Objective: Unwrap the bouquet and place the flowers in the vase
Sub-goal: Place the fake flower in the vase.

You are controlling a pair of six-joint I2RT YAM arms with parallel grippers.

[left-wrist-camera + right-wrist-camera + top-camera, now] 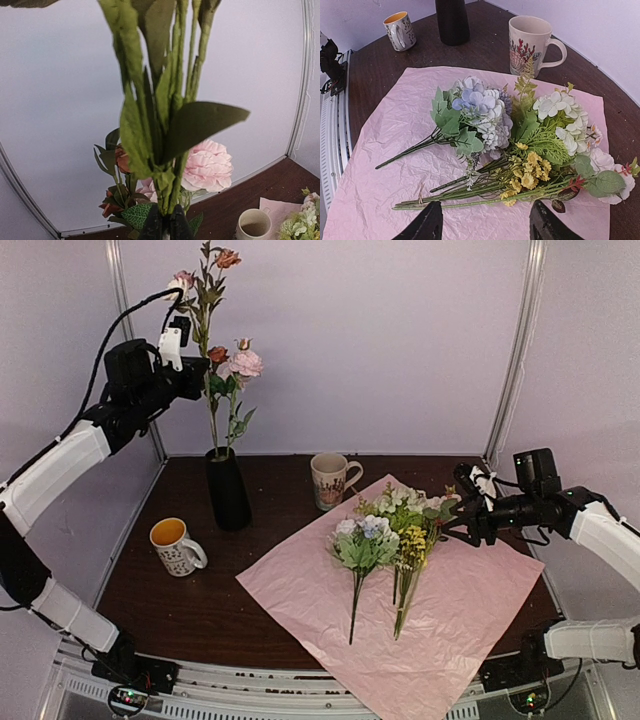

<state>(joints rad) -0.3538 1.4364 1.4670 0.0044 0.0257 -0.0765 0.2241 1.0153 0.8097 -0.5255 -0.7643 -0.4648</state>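
L end effector (165, 222) pinched on tall stems (212, 360), stem feet inside vase (228, 490), counter back-left. R end effector (485, 225) spread, hovering by loose flowers (520, 145) on opened paper (470, 610). Step: seating one bunch. Next, est.: L releases; R needs a low stem grasp.

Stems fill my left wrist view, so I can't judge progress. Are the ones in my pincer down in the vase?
Observer: Yes. From the top view, the held stems gripped by the left pincer run down with their lower ends inside the black vase.
Operator: What's left to move?
Observer: Several bunches, lavender, white and yellow, lie loose on the unfolded pink paper to the right of the vase.
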